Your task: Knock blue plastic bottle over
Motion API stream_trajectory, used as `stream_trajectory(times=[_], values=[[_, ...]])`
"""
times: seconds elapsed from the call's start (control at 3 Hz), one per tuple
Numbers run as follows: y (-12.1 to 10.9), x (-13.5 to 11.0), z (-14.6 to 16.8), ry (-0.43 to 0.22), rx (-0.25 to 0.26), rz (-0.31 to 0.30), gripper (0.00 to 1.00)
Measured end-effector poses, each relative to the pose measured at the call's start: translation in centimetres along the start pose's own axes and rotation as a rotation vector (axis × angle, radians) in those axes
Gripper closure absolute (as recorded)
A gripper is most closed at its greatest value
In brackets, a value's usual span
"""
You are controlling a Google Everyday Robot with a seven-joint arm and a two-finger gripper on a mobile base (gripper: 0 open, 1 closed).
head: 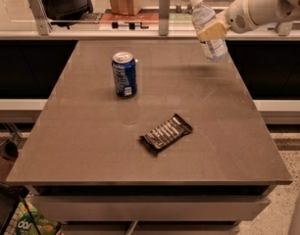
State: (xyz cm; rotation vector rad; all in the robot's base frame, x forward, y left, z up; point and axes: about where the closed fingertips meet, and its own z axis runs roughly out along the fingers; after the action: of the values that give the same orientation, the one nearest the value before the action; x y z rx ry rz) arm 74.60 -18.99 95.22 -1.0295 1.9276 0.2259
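The blue plastic bottle (208, 29) is a clear bottle with a white cap and a pale label, at the table's far right. It is tilted, with its cap leaning up and left and its base swung to the right. My gripper (213, 31) reaches in from the right on a white arm and is shut on the bottle's middle; one tan finger (212, 32) lies across the front of it. The base hangs clear of the tabletop.
A dark-blue soda can (124, 74) stands upright at the left centre of the brown table (91, 146). A dark snack bar (166, 133) lies near the middle. A glass rail with posts (163, 6) runs behind the table's far edge.
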Motion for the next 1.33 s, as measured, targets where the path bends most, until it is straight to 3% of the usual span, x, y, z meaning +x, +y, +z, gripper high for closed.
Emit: stream_trajectory(times=[1.0, 1.33], values=[[2.9, 2.2, 2.8, 0.197, -0.19, -0.048, 1.0], [4.8, 3.1, 5.5, 0.239, -0.296, -0.048, 1.0]])
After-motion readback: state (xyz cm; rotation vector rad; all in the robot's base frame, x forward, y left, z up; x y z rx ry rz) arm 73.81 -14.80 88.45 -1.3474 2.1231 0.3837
